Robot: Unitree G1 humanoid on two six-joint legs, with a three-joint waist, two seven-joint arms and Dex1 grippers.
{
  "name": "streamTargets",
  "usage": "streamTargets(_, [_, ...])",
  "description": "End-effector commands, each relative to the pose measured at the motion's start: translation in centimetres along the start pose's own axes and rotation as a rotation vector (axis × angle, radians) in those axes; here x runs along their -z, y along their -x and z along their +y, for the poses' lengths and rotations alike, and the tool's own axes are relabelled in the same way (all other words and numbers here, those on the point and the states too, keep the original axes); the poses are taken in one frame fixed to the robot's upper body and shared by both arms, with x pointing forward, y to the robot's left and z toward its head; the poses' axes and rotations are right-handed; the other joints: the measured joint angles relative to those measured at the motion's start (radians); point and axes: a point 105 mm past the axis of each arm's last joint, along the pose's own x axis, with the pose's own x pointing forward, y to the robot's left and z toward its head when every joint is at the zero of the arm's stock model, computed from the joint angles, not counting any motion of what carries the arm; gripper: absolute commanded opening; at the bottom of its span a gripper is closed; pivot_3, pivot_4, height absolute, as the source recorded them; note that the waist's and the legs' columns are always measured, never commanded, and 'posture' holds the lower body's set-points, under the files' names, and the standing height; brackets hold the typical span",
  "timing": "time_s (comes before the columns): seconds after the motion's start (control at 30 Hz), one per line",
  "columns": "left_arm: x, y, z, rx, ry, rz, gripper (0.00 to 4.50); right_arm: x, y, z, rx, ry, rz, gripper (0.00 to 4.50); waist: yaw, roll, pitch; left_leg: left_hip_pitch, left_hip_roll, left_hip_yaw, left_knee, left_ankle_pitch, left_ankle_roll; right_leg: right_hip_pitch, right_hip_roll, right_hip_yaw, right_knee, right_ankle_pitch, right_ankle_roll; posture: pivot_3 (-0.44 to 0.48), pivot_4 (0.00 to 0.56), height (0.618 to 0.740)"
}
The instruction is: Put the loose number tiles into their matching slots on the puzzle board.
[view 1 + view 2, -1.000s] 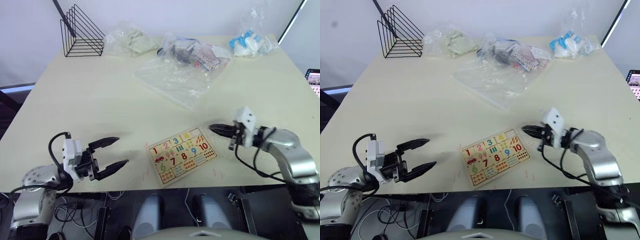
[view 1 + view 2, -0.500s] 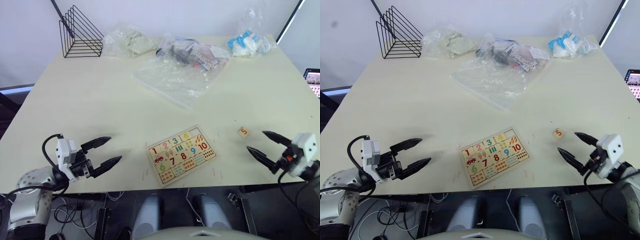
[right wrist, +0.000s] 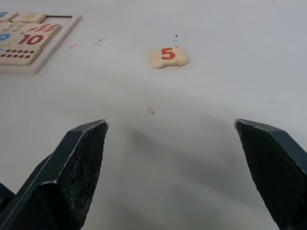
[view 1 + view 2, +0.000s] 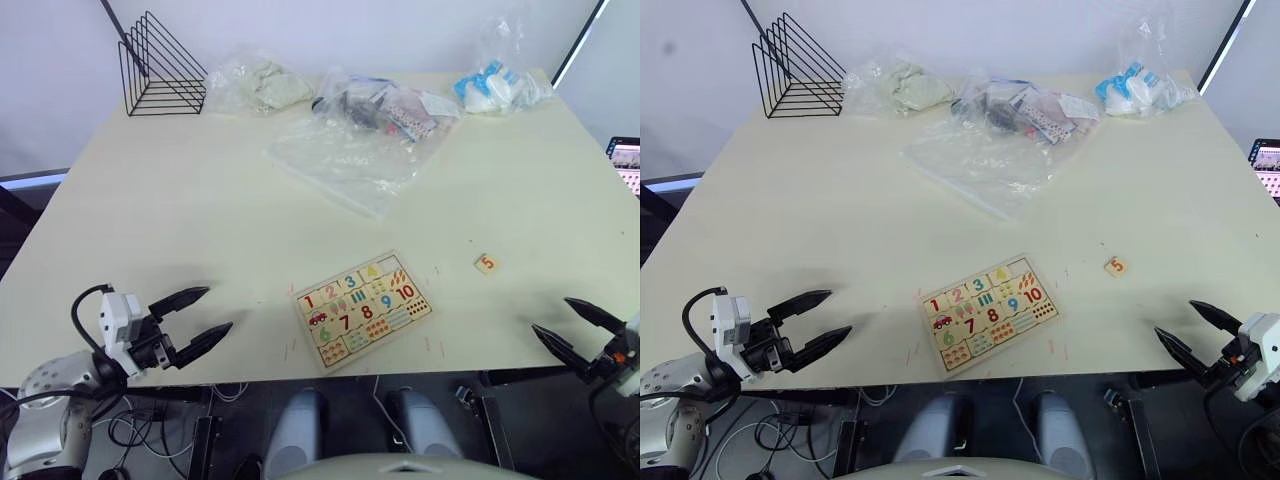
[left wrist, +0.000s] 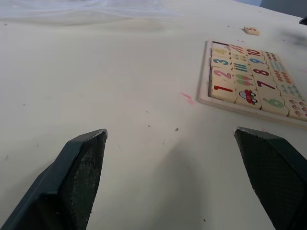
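The puzzle board point(image 4: 363, 310) lies flat near the front edge of the counter point(image 4: 200, 210), turned a little askew, its coloured numbers 1 to 4 and 6 to 10 and picture tiles showing. In its top row, one of the matching slots point(image 4: 384, 264) sits bare just right of the 4 tile, at the board's upper right corner; from the head camera it looks empty, though the recess is small. A loose number tile marked 5 point(image 4: 486, 263) lies on the counter to the right of the board, well apart from it and face up.

The right tool point(image 4: 571, 327) hangs at the counter's front edge, farther right of the board than the tile, its two black fingers point(image 3: 76, 167) spread wide and holding nothing. The left tool point(image 4: 196, 319) sits to the left of the board, well apart from it, fingers likewise released and empty.

Behind the board, towards the far side of the counter, lie several clear plastic bags point(image 4: 345, 160), some with small items inside. A black wire rack point(image 4: 160, 68) stands at the far left corner, beyond the bags.
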Motion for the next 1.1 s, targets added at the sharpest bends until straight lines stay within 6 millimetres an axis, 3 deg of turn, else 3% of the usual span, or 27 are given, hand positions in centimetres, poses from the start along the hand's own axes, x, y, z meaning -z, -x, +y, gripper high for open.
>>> streamTargets(0.03, [-1.0, 0.4, 0.2, -0.024, -0.054, -0.016, 4.50, -1.2, 0.2, -0.6, 0.021, 0.047, -0.033, 4.43, 0.000, 0.000, 0.000, 0.000, 0.000, 0.000, 0.000, 0.000, 0.000, 0.000, 0.000, 0.000, 0.000, 0.000, 0.000, 0.000, 0.150, 0.740])
streamTargets(0.9, [-1.0, 0.4, -0.7, -0.006, -0.068, -0.003, 4.50, -1.4, -0.7, -0.5, -0.011, 0.052, -0.032, 4.43, 0.001, 0.000, 0.000, 0.000, 0.000, 0.001, 0.000, 0.000, 0.000, 0.000, 0.000, 0.000, 0.000, 0.000, 0.000, 0.000, 0.150, 0.740])
streamTargets(1.1, [-1.3, 0.1, -0.9, 0.047, -0.093, 0.007, 4.50, -2.5, -1.6, -0.9, -0.007, 0.076, -0.045, 4.43, 0.001, 0.000, 0.000, 0.000, 0.000, 0.001, 0.000, 0.000, 0.000, 0.000, 0.000, 0.000, 0.000, 0.000, 0.000, 0.000, 0.150, 0.740])
